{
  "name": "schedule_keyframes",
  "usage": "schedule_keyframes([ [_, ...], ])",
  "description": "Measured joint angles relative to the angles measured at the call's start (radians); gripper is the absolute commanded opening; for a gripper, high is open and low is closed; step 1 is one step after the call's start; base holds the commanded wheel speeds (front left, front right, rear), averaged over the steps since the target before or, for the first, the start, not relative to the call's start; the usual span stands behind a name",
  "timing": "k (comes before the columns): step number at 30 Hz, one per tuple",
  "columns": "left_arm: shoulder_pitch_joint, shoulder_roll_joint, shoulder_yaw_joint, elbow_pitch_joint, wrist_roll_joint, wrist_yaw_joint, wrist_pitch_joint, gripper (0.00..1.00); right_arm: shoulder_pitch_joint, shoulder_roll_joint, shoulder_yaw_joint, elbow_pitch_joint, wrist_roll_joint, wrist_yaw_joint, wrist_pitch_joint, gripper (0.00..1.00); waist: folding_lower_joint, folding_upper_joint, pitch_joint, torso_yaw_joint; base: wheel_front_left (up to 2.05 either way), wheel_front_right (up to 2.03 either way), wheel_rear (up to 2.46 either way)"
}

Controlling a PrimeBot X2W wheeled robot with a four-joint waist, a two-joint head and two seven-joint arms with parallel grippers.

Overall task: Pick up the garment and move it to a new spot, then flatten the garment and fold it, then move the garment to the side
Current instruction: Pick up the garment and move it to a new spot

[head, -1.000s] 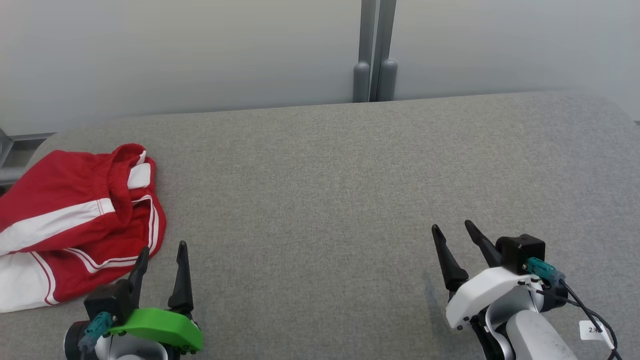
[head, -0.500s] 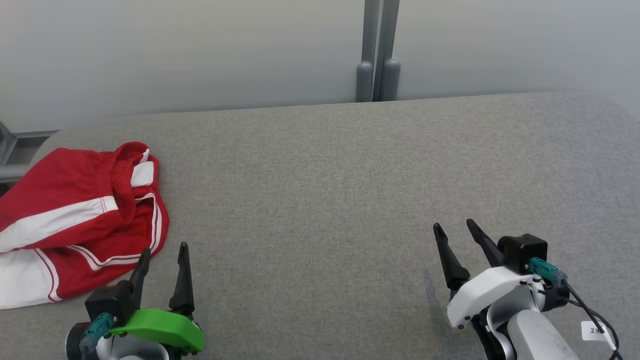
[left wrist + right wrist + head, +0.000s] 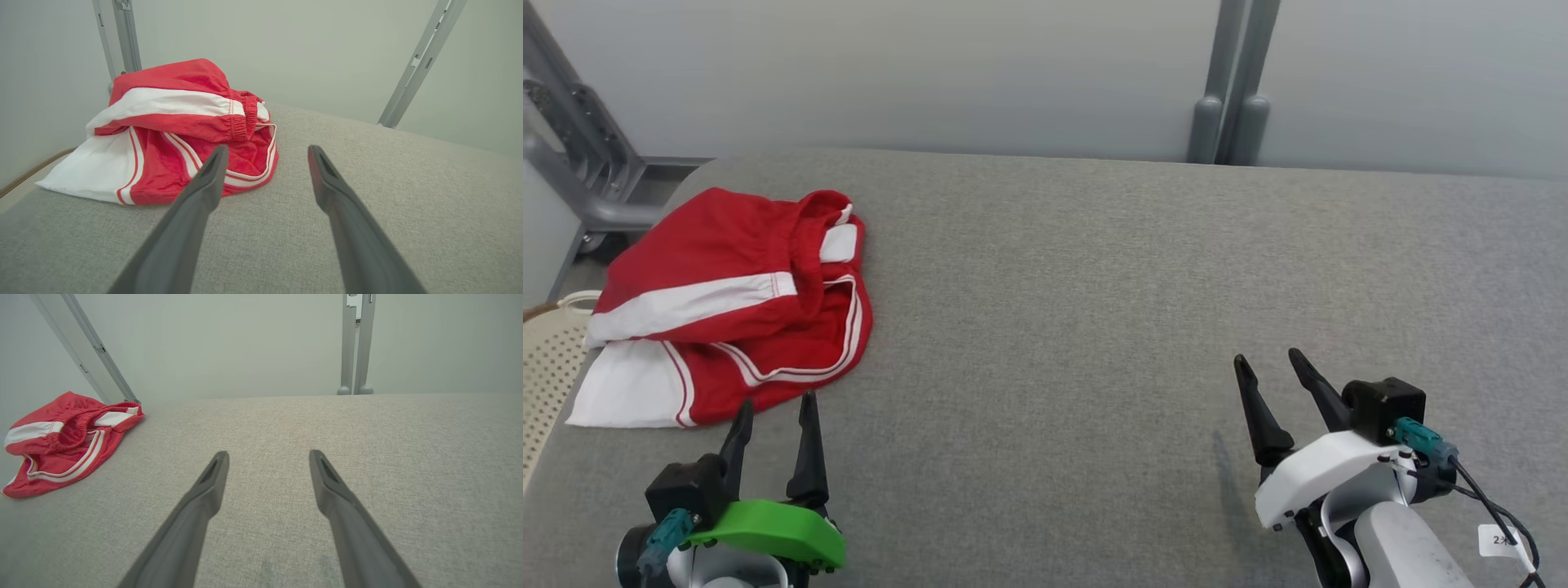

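Left end effector [image 3: 775,403] and right end effector [image 3: 1267,356] both spread wide, empty

1. The head view swings left, so the shorts [image 3: 727,302] and the wall post [image 3: 1229,98] sit further right in it.
2. A pale basket [image 3: 547,376] and a grey frame [image 3: 580,155] come into view past the surface's [image 3: 1054,286] left edge.
3. The left gripper [image 3: 775,400] now points further in along the shorts' near edge.

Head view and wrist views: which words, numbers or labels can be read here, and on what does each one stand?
"2", then a mark too blurred to read: on the small white tag hanging low beside the right gripper.
White patch at the waistband of the garment: no print can be made out.
Nothing else is readable.
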State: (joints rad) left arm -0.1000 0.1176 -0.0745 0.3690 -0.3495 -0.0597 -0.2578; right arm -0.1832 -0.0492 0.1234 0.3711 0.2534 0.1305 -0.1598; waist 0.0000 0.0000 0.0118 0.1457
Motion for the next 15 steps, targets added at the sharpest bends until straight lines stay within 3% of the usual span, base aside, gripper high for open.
schedule_keyframes([
  [15,0.012,0.013,-0.004,-0.006,-0.001,0.017,0.0,1.0,-0.001,0.001,0.042,0.005,0.03,0.0,-0.009,1.0,0.0,0.0,0.026,0.205,0.0,0.0,0.0],
])
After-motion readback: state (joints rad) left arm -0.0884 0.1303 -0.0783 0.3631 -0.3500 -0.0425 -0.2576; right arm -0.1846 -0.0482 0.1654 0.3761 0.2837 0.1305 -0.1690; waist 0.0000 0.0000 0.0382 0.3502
